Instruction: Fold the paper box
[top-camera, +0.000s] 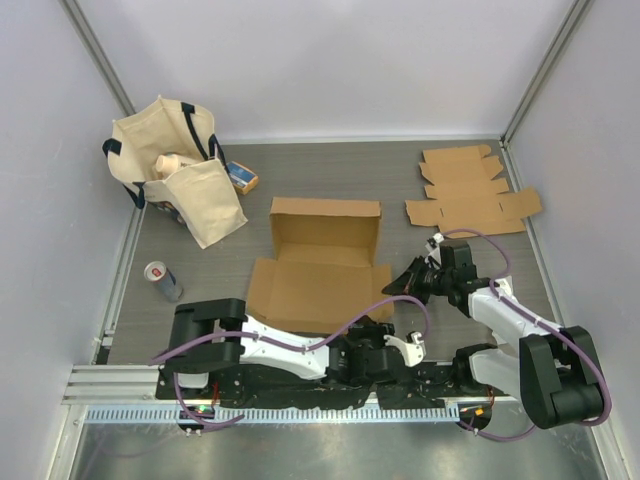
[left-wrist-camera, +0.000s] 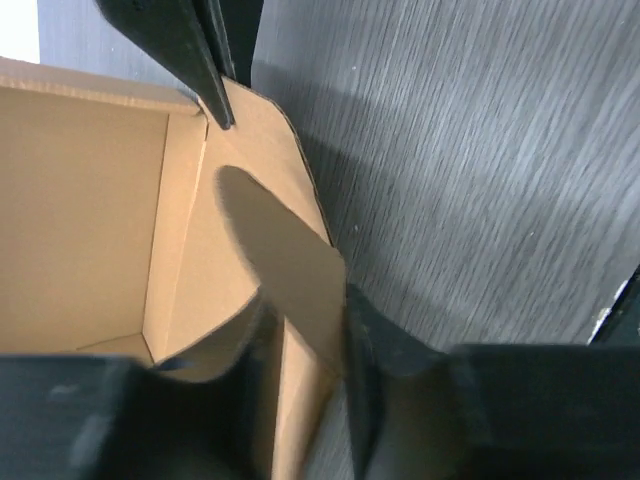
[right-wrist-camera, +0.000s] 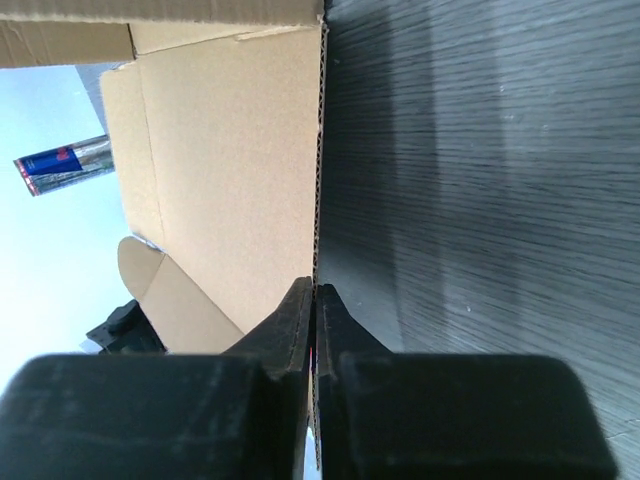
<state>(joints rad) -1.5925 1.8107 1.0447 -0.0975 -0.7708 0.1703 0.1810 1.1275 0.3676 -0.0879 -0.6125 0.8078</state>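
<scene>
Paper box (top-camera: 320, 290) status: partly erected, located mid-counter (top-camera: 330, 170), directly ahead of both my arm bases.

1. Position. The rear section stands upright as an open tray. A broad front panel lies flat toward me. Both my wrists work at the box's right-hand near corner.

2. Right jaws. Clenched. In the right wrist view the corrugated edge of the side panel (right-wrist-camera: 230, 170) runs straight into the closed fingertips, so I judge this a pinch on the cardboard edge.

3. Left jaws. They straddle a rounded side flap (left-wrist-camera: 285, 250), one finger on each face. I cannot tell whether they press the flap or merely bracket it.

4. Done so far. The creases of the rear tray are formed and its walls stand.

5. Remaining, as I judge it. Side flaps to be tucked inward, the front panel to be raised and locked, and the lid to be closed. The task is roughly at its midpoint, not near completion.

6. Other items. A canvas tote (top-camera: 175, 165), a can (top-camera: 163, 281) and a stack of flat blanks (top-camera: 465, 190) sit well apart from the working corner.
</scene>
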